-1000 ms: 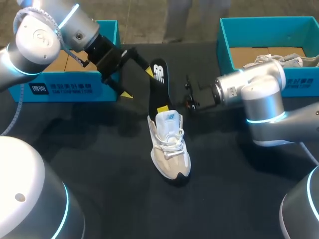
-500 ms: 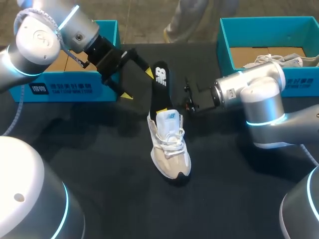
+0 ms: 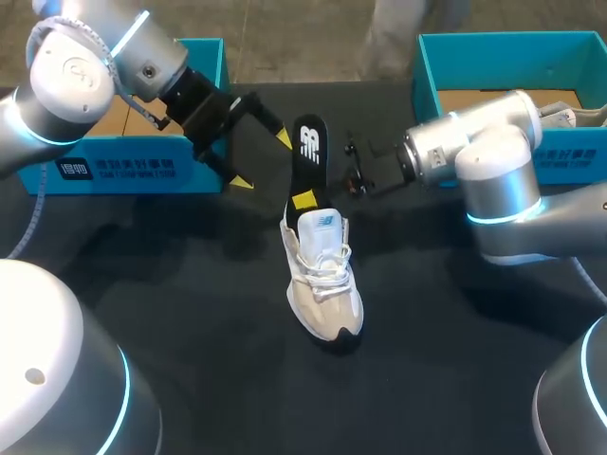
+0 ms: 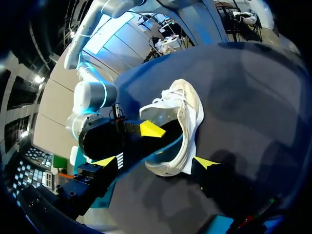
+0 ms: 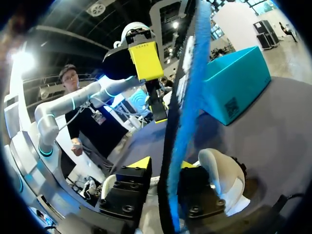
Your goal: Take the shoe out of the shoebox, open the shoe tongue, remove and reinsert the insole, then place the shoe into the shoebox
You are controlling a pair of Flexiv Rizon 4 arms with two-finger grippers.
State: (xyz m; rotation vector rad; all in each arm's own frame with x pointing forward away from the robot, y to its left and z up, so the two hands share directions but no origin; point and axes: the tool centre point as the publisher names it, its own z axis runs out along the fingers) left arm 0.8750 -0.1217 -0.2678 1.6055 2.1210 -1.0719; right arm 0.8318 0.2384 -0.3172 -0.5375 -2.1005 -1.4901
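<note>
1. Head view: pale shoe (image 3: 324, 280) lying flat on the dark surface (image 3: 190, 313), toe nearest the robot. Soft cream upper, white laces, dark sole at the toe.
2. Black insole (image 3: 305, 156) rising almost upright out of the shoe's opening, long and flat, round-ended, white logo on its face.
3. Right wrist view only: insole seen edge-on — thin, with a bright blue rim — between the yellow tips of the right hand (image 5: 165, 164), which are part open, so not clamped on it.
4. Head view gives just one of those tips, low on the insole near the shoe; the other is hidden behind it.
5. Left hand (image 3: 263, 161) spread wide beside the insole's upper end, apparently touching nothing, though the angle is poor.
6. Left wrist view: shoe and insole ahead of those open fingers.
7. Teal cardboard shoebox (image 3: 123, 169) behind the left hand; second box (image 3: 432, 90) far right, holding another pale shoe (image 3: 560, 116).
</note>
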